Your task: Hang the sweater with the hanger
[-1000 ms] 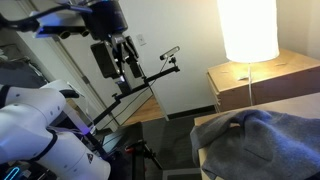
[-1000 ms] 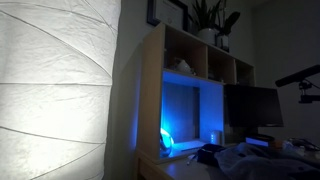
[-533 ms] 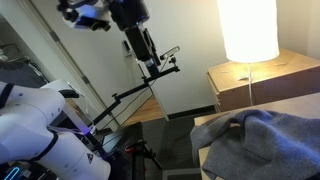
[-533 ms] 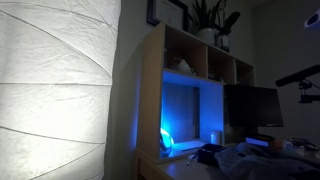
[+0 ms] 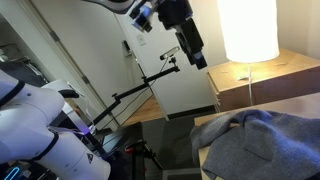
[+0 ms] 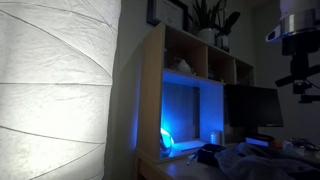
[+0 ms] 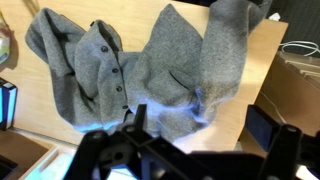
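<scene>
Job: put the sweater (image 7: pixel 150 70) on a hanger and hang it up.
Done so far: nothing that I can see. The sweater is not on a hanger and is not hanging.
Left to do: I think all of it. Get hold of the sweater, get it on a hanger, then hang it.
Sweater: it lies flat and a bit crumpled on the wooden table (image 7: pixel 258 75). It covers the middle of the table and reaches up to the far edge. Bare wood shows along the right edge and at the near left corner. A row of dark buttons (image 7: pixel 118 78) runs down its front. In an exterior view it is a soft grey heap (image 5: pixel 268 142) at the bottom right, under the bright lamp (image 5: pixel 248 30).
Gripper: the gripper (image 5: pixel 199 60) is high in the air, well above the table.
Fingers: the fingers (image 7: pixel 268 130) are spread wide apart. They hold nothing.
Sweater and fingers: in the wrist view the sweater is right under the fingers, but well apart from them. Nothing touches it.
Hanger: I cannot see one for sure in any view.
Next, I think: the arm has to come down to the sweater before it can grab it.
</scene>
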